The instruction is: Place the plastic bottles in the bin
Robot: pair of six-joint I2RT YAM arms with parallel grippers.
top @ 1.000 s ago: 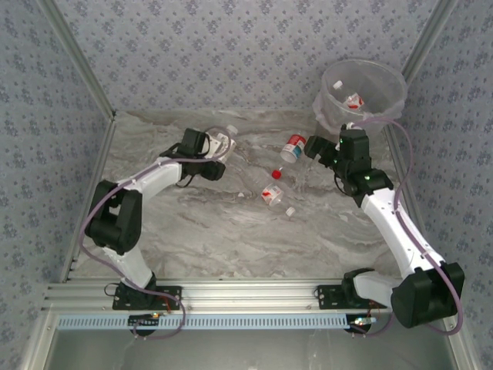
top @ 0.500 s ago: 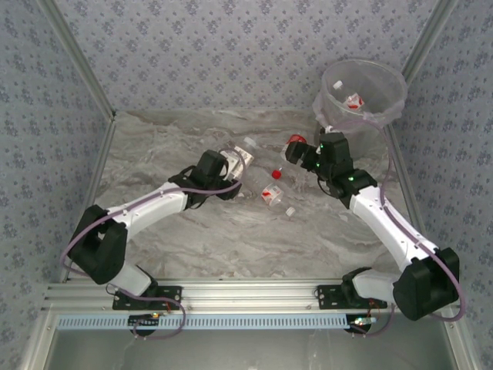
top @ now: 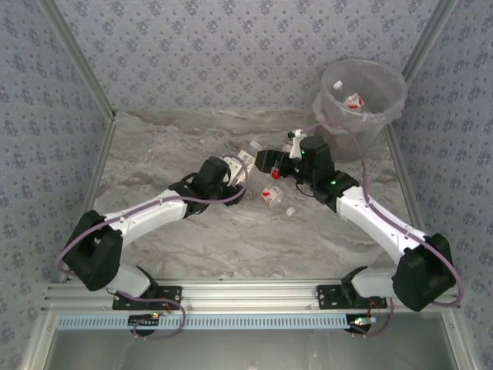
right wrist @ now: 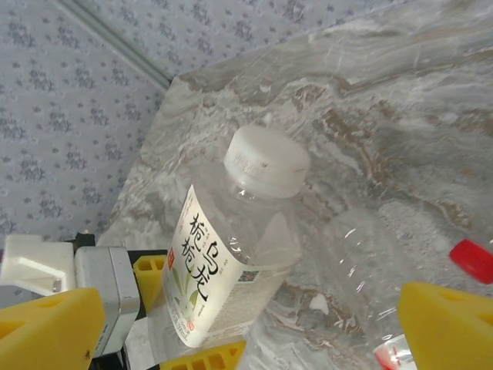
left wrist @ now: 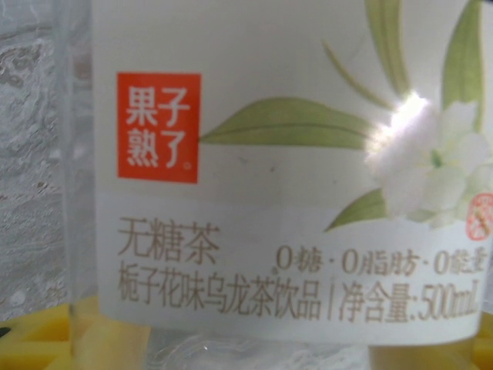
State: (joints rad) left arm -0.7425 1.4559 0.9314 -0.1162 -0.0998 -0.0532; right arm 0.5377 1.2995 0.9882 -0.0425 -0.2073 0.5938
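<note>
A clear plastic bottle point(top: 245, 159) with a white cap and a white flower label point(left wrist: 293, 154) stands tilted, cap uppermost, above the middle of the table. My left gripper point(top: 231, 173) is shut on its lower body, and its yellow pads point(left wrist: 35, 339) show at both sides of the label. My right gripper point(top: 272, 163) is open just right of that bottle point(right wrist: 231, 254), its yellow fingers point(right wrist: 46, 327) spread wide on either side. A crushed clear bottle with a red cap point(right wrist: 471, 259) lies under the right gripper. The bin point(top: 385, 73) stands at the far right corner with bottles inside.
A red-labelled bottle point(top: 271, 193) and a small white cap point(top: 290, 210) lie on the marble table point(top: 192, 247) in front of both grippers. Patterned walls close the back and sides. The two arms nearly meet at mid-table.
The left arm carried the white-capped bottle rightward toward the middle. The right arm swung left from beside the bin to the bottle, jaws staying open.
</note>
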